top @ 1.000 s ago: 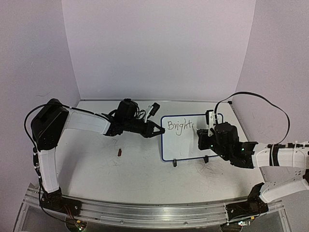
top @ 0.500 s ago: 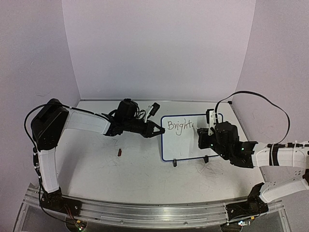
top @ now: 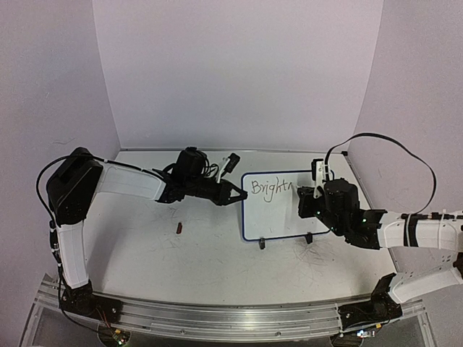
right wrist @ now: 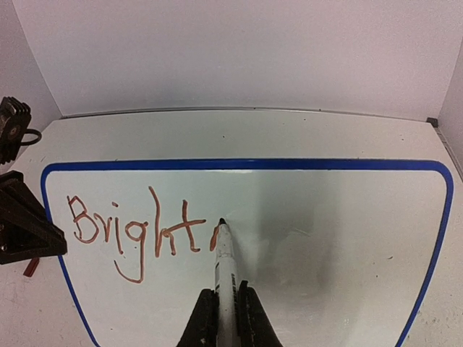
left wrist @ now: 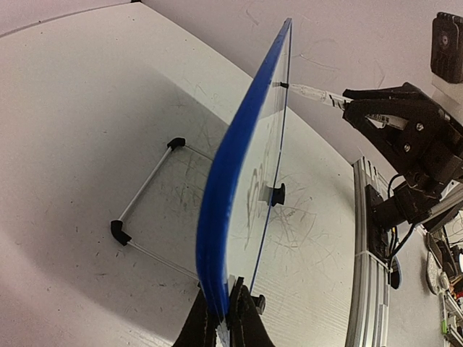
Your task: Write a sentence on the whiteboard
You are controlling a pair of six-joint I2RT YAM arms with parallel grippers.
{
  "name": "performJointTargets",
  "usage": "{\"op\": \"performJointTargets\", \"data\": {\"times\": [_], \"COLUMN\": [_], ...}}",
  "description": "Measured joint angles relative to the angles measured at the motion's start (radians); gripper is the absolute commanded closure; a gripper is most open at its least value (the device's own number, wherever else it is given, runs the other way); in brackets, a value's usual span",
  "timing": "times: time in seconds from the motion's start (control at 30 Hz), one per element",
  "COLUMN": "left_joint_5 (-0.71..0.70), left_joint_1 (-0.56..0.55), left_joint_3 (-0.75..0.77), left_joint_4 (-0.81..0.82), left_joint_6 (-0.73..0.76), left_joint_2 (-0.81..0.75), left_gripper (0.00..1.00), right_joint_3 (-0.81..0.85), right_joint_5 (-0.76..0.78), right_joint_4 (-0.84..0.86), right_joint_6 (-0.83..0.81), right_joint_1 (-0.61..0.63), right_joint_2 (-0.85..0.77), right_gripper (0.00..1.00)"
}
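The whiteboard (top: 275, 217) stands tilted at mid-table, blue-framed; the left wrist view shows it edge-on (left wrist: 231, 181). Its sentence (top: 269, 188) reads "Bright" plus one fresh short stroke (right wrist: 130, 231). My left gripper (top: 237, 195) is shut on the board's left frame edge (left wrist: 226, 318). My right gripper (top: 302, 199) is shut on a white marker (right wrist: 226, 267), whose dark tip touches the board just right of the "t". In the right wrist view the gripper (right wrist: 226, 311) sits below the writing. The marker (left wrist: 315, 93) also shows from the left wrist, pressed to the board's face.
A small red-brown cap (top: 179, 228) lies on the table left of the board. The board's wire stand (left wrist: 145, 195) reaches out behind it, and black feet (top: 262, 244) rest in front. Faint scribbles mark the tabletop. A metal rail (top: 217, 314) runs along the near edge.
The right gripper has shifted slightly right and up with the marker, adding a short stroke after "Bright". The left gripper and board have stayed put.
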Motion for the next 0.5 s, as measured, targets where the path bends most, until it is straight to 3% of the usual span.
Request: {"op": "performJointTargets", "data": {"times": [0.5], "left_joint_5": [0.001], "left_joint_1": [0.000], "left_joint_3": [0.000], "left_joint_4": [0.000], "left_joint_6": [0.000], "left_joint_2": [0.000], "left_gripper": [1.00], "right_joint_3": [-0.014], "right_joint_5": [-0.019], "right_joint_4": [-0.056], "right_joint_6": [0.026], "right_joint_1": [-0.009], "right_joint_2": [-0.031], "right_gripper": [1.00]}}
